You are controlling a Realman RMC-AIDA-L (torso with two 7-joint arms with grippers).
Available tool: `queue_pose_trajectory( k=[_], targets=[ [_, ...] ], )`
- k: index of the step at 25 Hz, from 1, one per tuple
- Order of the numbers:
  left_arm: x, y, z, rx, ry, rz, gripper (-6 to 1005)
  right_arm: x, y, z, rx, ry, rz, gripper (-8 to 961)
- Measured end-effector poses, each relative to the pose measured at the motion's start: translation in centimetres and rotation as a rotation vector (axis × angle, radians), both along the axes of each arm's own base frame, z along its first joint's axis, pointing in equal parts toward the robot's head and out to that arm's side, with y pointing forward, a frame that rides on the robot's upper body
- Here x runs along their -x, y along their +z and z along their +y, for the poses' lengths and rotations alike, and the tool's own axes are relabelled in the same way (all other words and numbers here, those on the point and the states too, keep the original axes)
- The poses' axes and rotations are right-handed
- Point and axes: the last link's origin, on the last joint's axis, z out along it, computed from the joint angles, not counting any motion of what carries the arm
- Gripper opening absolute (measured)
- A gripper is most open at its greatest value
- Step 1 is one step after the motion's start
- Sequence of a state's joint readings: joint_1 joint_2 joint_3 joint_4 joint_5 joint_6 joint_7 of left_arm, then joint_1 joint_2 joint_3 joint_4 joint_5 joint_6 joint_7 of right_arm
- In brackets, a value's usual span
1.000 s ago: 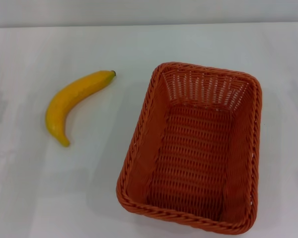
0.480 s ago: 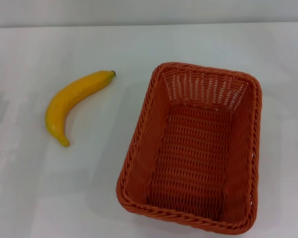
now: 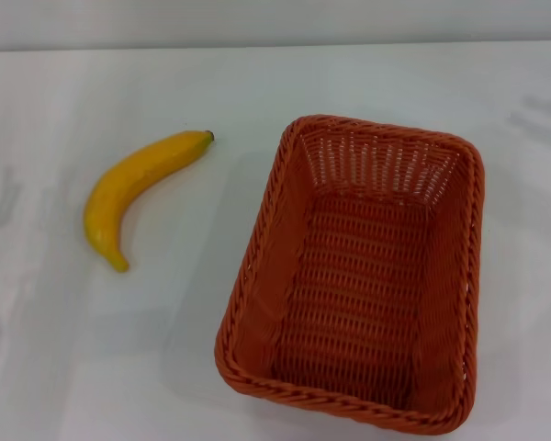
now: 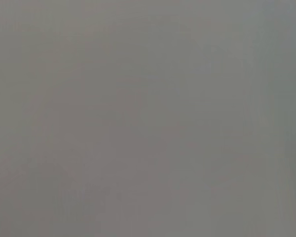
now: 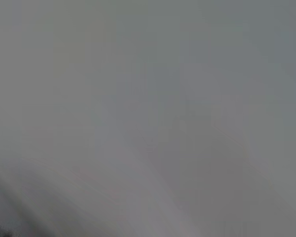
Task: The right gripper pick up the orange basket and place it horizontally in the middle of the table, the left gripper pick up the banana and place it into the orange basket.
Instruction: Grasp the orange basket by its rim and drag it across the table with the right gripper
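Neither of my grippers shows in any view — both wrist views give only flat grey, nothing to read. So I can't tell whether either is wide or narrow, but both are holding nothing.

Basket (image 3: 354, 276) sits on the table (image 3: 92, 367), toward the near edge and on my right side. Its long axis runs from the near edge to the far edge, slightly tilted, with one short side at the near edge. That's the relation the first move turns on: the task wants it horizontal, so by my read it needs roughly a quarter turn as well as a shift toward the middle. It lies on the right arm's side, so the right gripper is presumably the nearer one — judged from where the basket lies only, since the arm itself is out of sight.

Basket is upright, mouth up, and empty — bare weave on the floor and walls.

Banana (image 3: 133, 188) lies flat on the table on my left side, well apart from the basket, not touching it. Its long axis is diagonal: dark tip toward the far edge and pointing at the basket's far-left corner, the other end toward the near-left. That puts it on the left arm's side.

Step in hand, as I judge it: the very start, basket pick not begun.
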State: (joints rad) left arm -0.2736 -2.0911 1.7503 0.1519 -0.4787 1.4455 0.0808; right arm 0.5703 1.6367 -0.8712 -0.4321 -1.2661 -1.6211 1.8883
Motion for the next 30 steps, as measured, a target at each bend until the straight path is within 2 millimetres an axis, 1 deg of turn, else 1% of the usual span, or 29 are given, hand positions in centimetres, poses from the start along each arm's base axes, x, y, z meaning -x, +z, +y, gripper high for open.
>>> queue_pose_trajectory(
  k=[2, 4, 7, 10, 15, 20, 26, 30],
  targets=[
    [-0.1, 0.0, 0.1, 0.0, -0.004, 0.0, 894, 1.4, -0.2, 0.6, 0.116, 0.024, -0.085, 767],
    [-0.2, 0.0, 0.3, 0.003, -0.008, 0.0, 894, 2.4, -0.4, 0.9, 0.194, 0.043, -0.144, 767],
    [-0.5, -0.2, 0.6, 0.013, -0.017, 0.002, 894, 4.7, -1.1, 1.5, 0.325, 0.097, -0.259, 767],
    [-0.7, -0.2, 0.9, 0.017, -0.024, 0.003, 894, 6.2, -1.9, 1.8, 0.427, 0.117, -0.373, 767],
    [-1.1, -0.4, 1.4, 0.032, -0.038, 0.009, 894, 8.3, -4.0, 1.8, 0.58, 0.145, -0.555, 767],
    [-1.1, -0.5, 1.4, 0.034, -0.04, 0.012, 894, 10.3, -5.2, 2.2, 0.608, 0.191, -0.67, 766],
    [-1.1, -0.5, 1.4, 0.035, -0.037, 0.01, 893, 12.7, -6.1, 2.7, 0.554, 0.266, -0.761, 766],
    [-0.9, -0.5, 1.1, 0.035, -0.031, 0.01, 893, 13.9, -6.9, 3.3, 0.503, 0.285, -0.806, 766]
  ],
)
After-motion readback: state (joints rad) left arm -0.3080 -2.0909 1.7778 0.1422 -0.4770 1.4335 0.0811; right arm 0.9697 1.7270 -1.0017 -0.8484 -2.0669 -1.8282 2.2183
